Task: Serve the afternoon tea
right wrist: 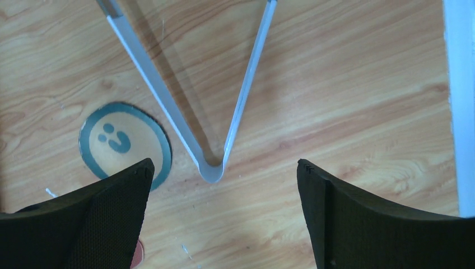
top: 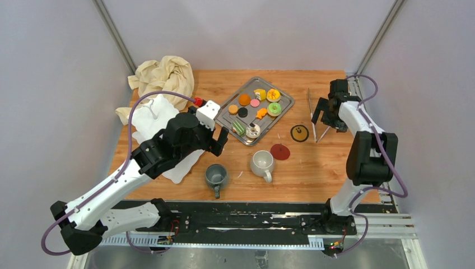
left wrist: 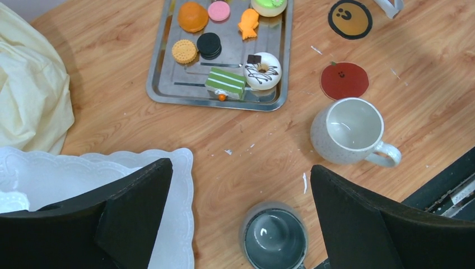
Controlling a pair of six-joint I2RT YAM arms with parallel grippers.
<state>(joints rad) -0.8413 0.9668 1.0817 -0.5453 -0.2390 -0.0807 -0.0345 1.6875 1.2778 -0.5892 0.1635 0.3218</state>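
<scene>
Wooden table bears a tray of pastries, grey mug and white mug. Left gripper gapes wide beside the stand; right gripper gapes wide over tongs.

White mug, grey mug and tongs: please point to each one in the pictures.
White mug (left wrist: 348, 124), left wrist view, inside of the cup.
Grey mug (left wrist: 274, 236), left wrist view, inside bottom.
Tongs (right wrist: 212, 170), right wrist view, the bend.
</scene>
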